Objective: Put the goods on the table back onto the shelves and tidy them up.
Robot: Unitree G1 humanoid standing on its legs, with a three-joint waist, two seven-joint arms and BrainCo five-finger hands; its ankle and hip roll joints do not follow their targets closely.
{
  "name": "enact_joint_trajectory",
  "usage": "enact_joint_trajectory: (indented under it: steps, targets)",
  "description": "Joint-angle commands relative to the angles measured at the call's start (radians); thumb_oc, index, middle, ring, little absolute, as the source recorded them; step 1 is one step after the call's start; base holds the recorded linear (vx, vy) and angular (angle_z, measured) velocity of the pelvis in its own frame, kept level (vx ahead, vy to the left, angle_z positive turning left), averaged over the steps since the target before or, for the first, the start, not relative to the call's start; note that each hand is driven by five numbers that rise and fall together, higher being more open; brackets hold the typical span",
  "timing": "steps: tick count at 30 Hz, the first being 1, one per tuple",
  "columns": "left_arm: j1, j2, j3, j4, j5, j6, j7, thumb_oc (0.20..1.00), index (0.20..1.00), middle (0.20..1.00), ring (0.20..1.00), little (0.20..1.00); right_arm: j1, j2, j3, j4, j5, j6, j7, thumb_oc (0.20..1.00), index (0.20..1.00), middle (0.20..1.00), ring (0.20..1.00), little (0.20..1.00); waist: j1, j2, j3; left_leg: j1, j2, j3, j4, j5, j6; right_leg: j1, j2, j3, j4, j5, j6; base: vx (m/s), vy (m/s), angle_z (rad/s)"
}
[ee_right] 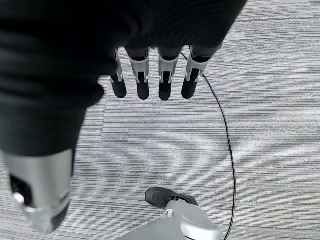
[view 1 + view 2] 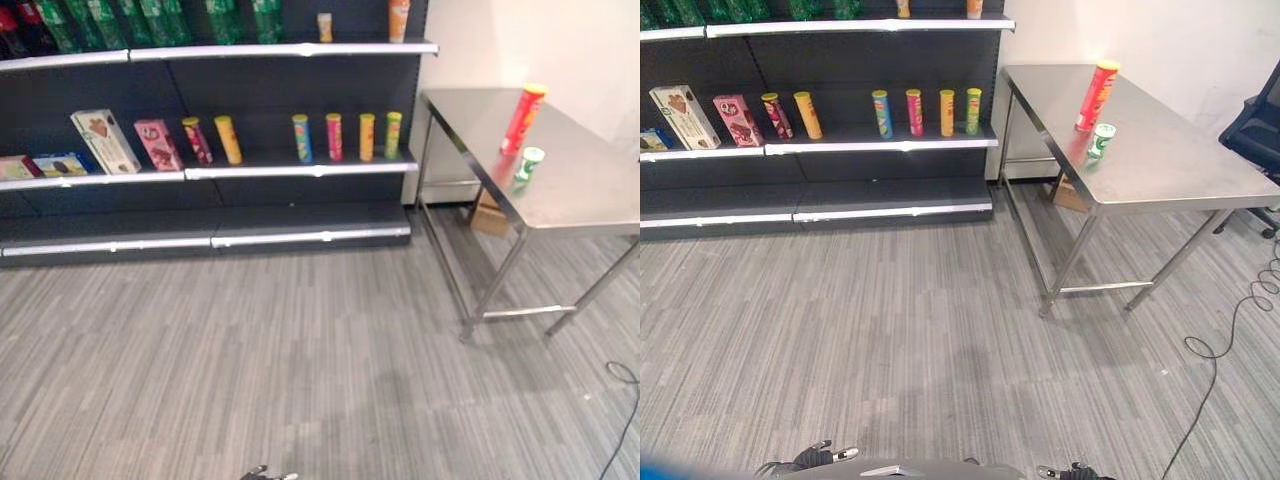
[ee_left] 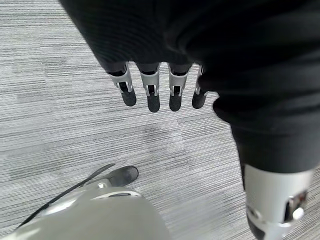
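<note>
Two goods stand on the steel table (image 2: 1180,165), both far ahead of the hands and off to the right-hand side. The red can (image 2: 1095,96) is a tall slim tube with a yellow lid, upright near the middle of the table's left side, its red reflection showing on the shiny top. The green can (image 2: 1100,141) is a short tube with a white lid and a green and white wrap, upright just in front of the red can and closer to the table's near edge; the two are near each other but apart. Neither hand touches them. The left hand (image 3: 160,92) hangs low over the grey striped floor (image 2: 920,340), fingers straight and spread a little, holding nothing. The right hand (image 1: 150,82) hangs the same way over the floor, fingers straight and apart, empty. Ahead of the left hand is the dark shelf unit (image 2: 300,165). Its middle shelf carries a row of four upright tubes (image 2: 345,137) in blue, pink, yellow and green, then two leaning tubes (image 2: 213,140), a pink box (image 2: 158,145) and a white box (image 2: 105,141), both tilted back. Green bottles (image 2: 150,22) line the top shelf. A black chair (image 2: 1255,125) stands beyond the table's far right end.
</note>
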Motion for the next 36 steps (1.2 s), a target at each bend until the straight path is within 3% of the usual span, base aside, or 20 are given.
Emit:
enact_joint_trajectory:
  steps: [1,20,24,26,27,30,31,32,33,35,36]
  targets:
    - [-0.065,0.017,-0.016,0.046,0.031,-0.012,0.013,1.0,1.0,1.0,1.0,1.0,-0.053,-0.032,0.044,0.021,-0.005,-0.013,-0.001,1.0,1.0,1.0,1.0,1.0,-0.027,-0.007,0.006,-0.028,0.089,-0.01,0.071,-0.052,-0.103,-0.003,-0.079,0.016,0.043,-0.126,0.106,0.0,0.0,0.0]
    - [-0.059,0.025,-0.015,0.044,0.044,-0.008,0.008,1.0,1.0,1.0,1.0,1.0,-0.063,-0.043,0.077,0.005,-0.042,-0.013,0.013,1.0,1.0,1.0,1.0,1.0,-0.018,-0.009,0.007,-0.021,0.09,-0.016,0.08,-0.06,-0.104,0.007,-0.078,0.011,0.049,-0.133,0.101,0.0,-0.008,0.0]
    - [-0.059,0.029,0.01,0.019,-0.015,-0.011,0.009,1.0,1.0,1.0,1.0,1.0,-0.066,-0.046,0.078,-0.003,-0.039,-0.013,0.012,1.0,1.0,1.0,1.0,1.0,-0.009,-0.016,0.033,-0.079,0.096,-0.035,0.18,-0.086,-0.108,-0.015,-0.076,0.013,0.081,-0.147,0.089,-0.05,-0.069,0.01]
    - [-0.058,0.037,0.028,-0.008,-0.066,-0.014,0.016,1.0,1.0,1.0,1.0,1.0,-0.072,-0.057,0.086,-0.024,-0.029,-0.017,0.009,1.0,1.0,1.0,1.0,1.0,0.012,-0.028,0.079,-0.173,0.076,-0.092,0.332,-0.108,-0.11,-0.038,-0.07,0.021,0.117,-0.165,0.067,-0.11,-0.115,0.1]
    - [-0.062,0.033,0.034,0.001,-0.087,-0.013,0.025,1.0,1.0,1.0,1.0,1.0,-0.078,-0.066,0.089,-0.031,-0.023,-0.017,0.006,1.0,1.0,1.0,1.0,1.0,0.022,-0.035,0.108,-0.264,0.051,-0.16,0.453,-0.066,-0.116,-0.041,-0.066,0.021,0.132,-0.177,0.049,0.01,-0.111,0.26]
    - [-0.06,0.027,0.038,0.028,-0.085,-0.014,0.028,1.0,1.0,1.0,1.0,1.0,-0.083,-0.081,0.081,-0.042,-0.016,-0.016,0.004,1.0,1.0,1.0,1.0,1.0,0.029,-0.041,0.115,-0.375,0.04,-0.164,0.401,-0.034,-0.104,-0.021,-0.071,0.007,0.119,-0.195,0.053,0.14,-0.009,0.21]
    - [-0.062,0.026,0.033,0.032,-0.081,-0.013,0.028,1.0,1.0,1.0,1.0,1.0,-0.09,-0.087,0.084,-0.05,-0.011,-0.016,-0.001,1.0,1.0,1.0,1.0,1.0,0.037,-0.04,0.125,-0.432,0.049,-0.159,0.375,0.015,-0.105,-0.015,-0.069,0.006,0.116,-0.2,0.049,0.23,0.05,0.11]
    - [-0.062,0.026,0.03,0.033,-0.086,-0.019,0.032,1.0,1.0,1.0,1.0,1.0,-0.105,-0.091,0.093,-0.056,-0.006,-0.019,-0.009,1.0,1.0,1.0,1.0,1.0,0.057,-0.031,0.135,-0.488,0.068,-0.171,0.27,0.084,-0.12,0.004,-0.06,0.016,0.104,-0.212,0.047,0.23,0.048,0.11]
    - [-0.062,0.026,0.03,0.033,-0.086,-0.019,0.032,1.0,1.0,1.0,1.0,1.0,-0.105,-0.091,0.093,-0.056,-0.006,-0.019,-0.009,1.0,1.0,1.0,1.0,1.0,0.058,-0.033,0.137,-0.483,0.067,-0.169,0.266,0.086,-0.12,0.007,-0.062,0.017,0.104,-0.213,0.047,0.32,0.084,0.02]
    - [-0.058,0.026,0.038,0.039,-0.092,-0.019,0.037,1.0,1.0,1.0,1.0,1.0,-0.125,-0.095,0.096,-0.059,-0.003,-0.024,-0.015,1.0,1.0,1.0,1.0,1.0,0.074,-0.024,0.137,-0.534,0.105,-0.158,0.119,0.123,-0.142,0.05,-0.054,0.043,0.09,-0.242,0.052,0.46,0.159,-0.06]
    - [-0.036,0.024,0.061,0.067,-0.082,-0.015,0.033,1.0,1.0,1.0,1.0,1.0,-0.125,-0.088,0.103,-0.065,-0.016,-0.025,-0.007,1.0,1.0,1.0,1.0,1.0,0.089,-0.021,0.114,-0.477,0.134,-0.126,0.032,0.142,-0.145,0.098,-0.058,0.089,0.073,-0.259,0.069,0.66,0.256,-0.2]
